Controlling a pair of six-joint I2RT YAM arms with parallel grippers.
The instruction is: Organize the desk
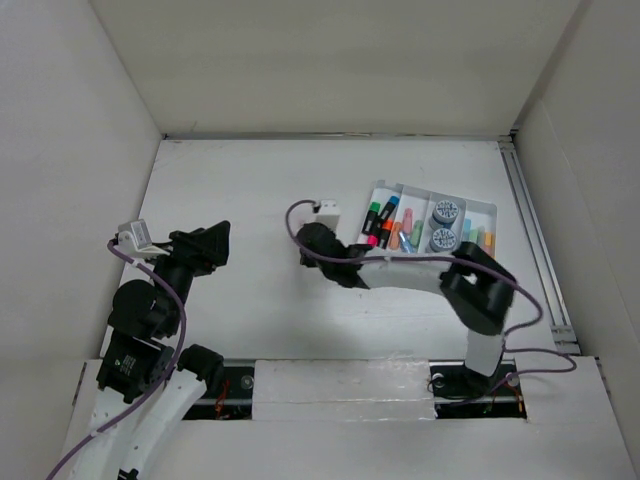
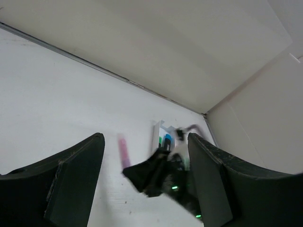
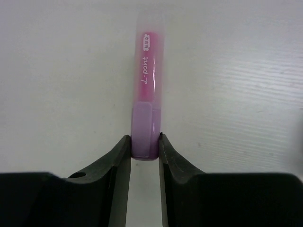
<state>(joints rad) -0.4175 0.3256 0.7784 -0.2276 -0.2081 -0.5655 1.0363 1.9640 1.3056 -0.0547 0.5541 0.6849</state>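
1. Desk [image 1: 240, 190]: white tabletop walled by white panels, lying under both arms.
2. Pink highlighter [image 3: 147, 90]: was held above the desk near its middle, left of the tray, with its pale end toward the right gripper.
3. Right gripper [image 3: 144, 144]: 2 fingers pressed against either side of the highlighter's pale end, grasping it.
4. Left gripper [image 2: 146, 141]: jaws spread wide with nothing between them, over the desk's left side.
5. White compartmented tray [image 1: 488, 208]: stood at the desk's far right and held coloured markers and 2 round grey discs.
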